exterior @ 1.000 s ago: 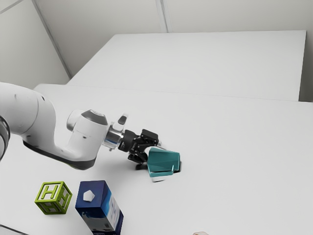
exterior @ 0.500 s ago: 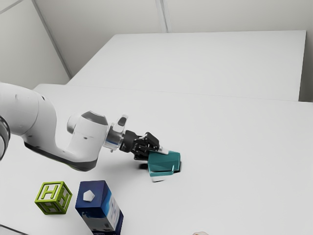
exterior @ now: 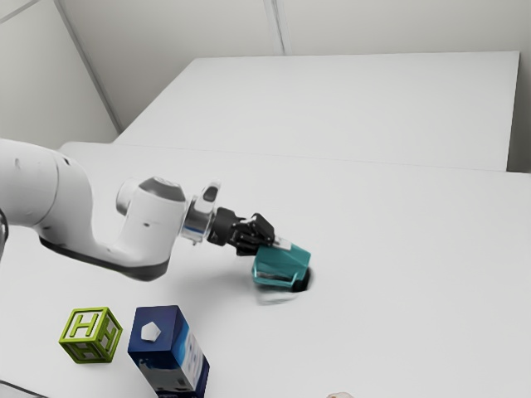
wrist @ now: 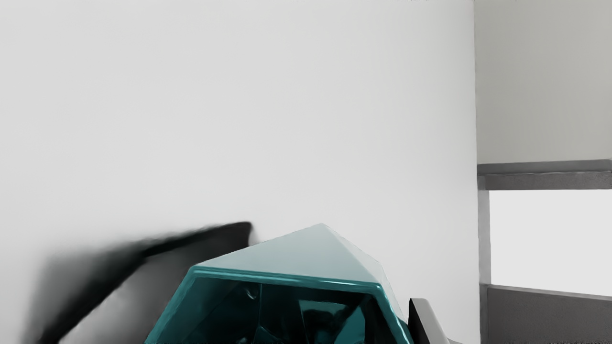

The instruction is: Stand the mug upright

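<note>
The gripper [exterior: 279, 244] is at the teal mug [exterior: 284, 262] in the exterior view, shut on the mug's upper side wall, with a pale fingertip along that side. The mug is tilted, and a dark shadow lies beneath it on the white table [exterior: 398, 274]. In the wrist view the faceted mug [wrist: 287, 255] turns its open mouth toward my hand. One finger of the gripper [wrist: 424, 320] stands against the outside of its wall; the other finger is hidden.
In the exterior view, a green letter cube [exterior: 90, 335] and a blue carton [exterior: 169, 352] stand nearer the camera, toward the exterior view's left. A small pale object [exterior: 339, 395] shows at the bottom edge. A white panel [exterior: 348, 108] rises beyond the table.
The gripper's fingers came together at the mug. Since then my hand has risen slightly toward the exterior view's right, and the mug has moved and tilted with it.
</note>
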